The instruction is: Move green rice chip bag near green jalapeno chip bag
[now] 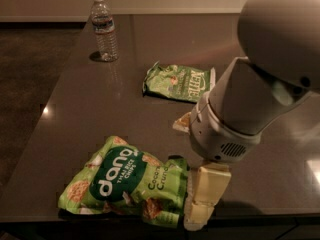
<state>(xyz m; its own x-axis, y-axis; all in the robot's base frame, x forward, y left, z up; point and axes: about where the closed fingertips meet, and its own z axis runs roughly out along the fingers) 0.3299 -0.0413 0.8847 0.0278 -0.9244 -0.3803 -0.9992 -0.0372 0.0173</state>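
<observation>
Green rice chip bag [125, 184]: gripper [196, 215] at right end, state unclear; green jalapeno chip bag [179, 82], water bottle [104, 30] beyond.

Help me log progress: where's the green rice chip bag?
Camera view, lower left: green rice chip bag at the table's front edge, gripper beside its right end.

The green rice chip bag [125, 184] is crinkled, glossy plastic film; the green jalapeno chip bag [177, 81] is flatter with a duller sheen. The dark table [165, 39] is smooth, polished and reflective. The gripper [202, 199], at the rice bag's right edge, seems to be matt cream plastic. The water bottle [104, 31] is clear plastic.
</observation>
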